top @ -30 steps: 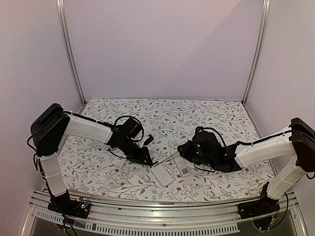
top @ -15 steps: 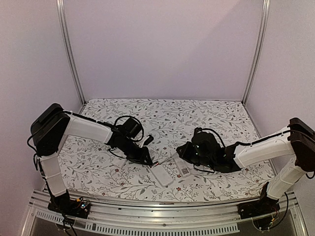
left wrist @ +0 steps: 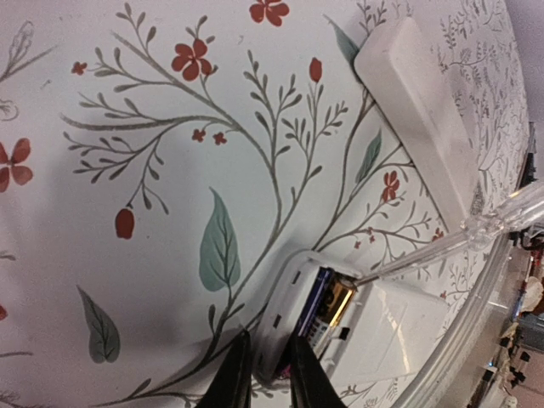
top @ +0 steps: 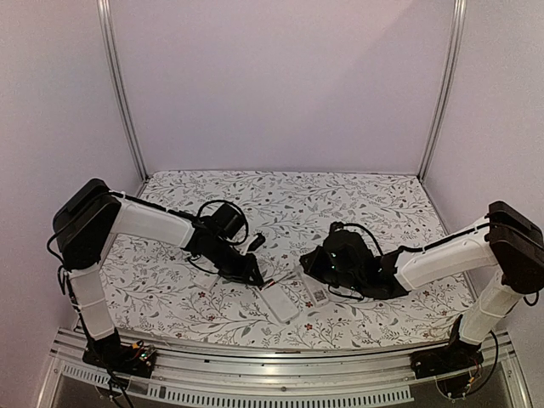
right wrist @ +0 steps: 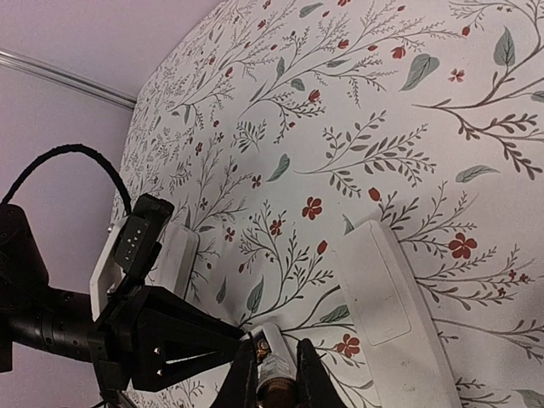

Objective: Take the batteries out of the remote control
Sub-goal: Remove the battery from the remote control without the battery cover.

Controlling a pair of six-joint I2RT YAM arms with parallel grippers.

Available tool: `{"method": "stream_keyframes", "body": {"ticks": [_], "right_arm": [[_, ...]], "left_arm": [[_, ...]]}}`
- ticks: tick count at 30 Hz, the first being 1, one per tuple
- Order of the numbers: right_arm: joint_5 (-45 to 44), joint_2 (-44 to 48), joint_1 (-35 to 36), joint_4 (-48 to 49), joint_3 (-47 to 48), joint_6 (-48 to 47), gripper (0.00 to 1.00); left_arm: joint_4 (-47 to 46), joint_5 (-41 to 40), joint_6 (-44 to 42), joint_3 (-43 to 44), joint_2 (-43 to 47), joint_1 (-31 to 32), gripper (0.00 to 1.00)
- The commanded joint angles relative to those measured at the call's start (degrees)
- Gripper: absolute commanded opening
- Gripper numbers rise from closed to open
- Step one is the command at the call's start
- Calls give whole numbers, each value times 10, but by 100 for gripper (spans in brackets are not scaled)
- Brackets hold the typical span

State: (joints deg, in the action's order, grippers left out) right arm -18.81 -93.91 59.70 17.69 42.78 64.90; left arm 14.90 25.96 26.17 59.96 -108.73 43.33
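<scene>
Right gripper (right wrist: 273, 367) has shifted a little leftward toward the remotes over the last second; left gripper (left wrist: 265, 376) has not moved. Right jaws are clamped on the clear pen-like tool (left wrist: 476, 229), whose tip reaches into the open battery bay. Left jaws are nearly together, with the end corner of the opened remote (left wrist: 387, 319) between the tips. One dark and one gold battery (left wrist: 327, 304) sit in that bay. The second remote (left wrist: 416, 110) lies just beside. The surface is a flat floral cloth (top: 289, 195). Lilac walls (top: 280, 85) and aluminium posts (top: 119, 85) stand behind.
</scene>
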Motion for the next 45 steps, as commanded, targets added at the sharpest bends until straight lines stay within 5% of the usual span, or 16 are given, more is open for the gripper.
{"method": "stream_keyframes", "body": {"ticks": [1,21,45], "right_arm": [[-22,-16,2,25,9,-4,0],[21,-43,-6,83,19,-1,0],[64,-83,1,98,51,0,0]], "left_arm": [[10,-14,-3,2,-21,1,15],[-16,15,13,-12,2,-36,16],[-20,-23,8,-15,87,-120,32]]}}
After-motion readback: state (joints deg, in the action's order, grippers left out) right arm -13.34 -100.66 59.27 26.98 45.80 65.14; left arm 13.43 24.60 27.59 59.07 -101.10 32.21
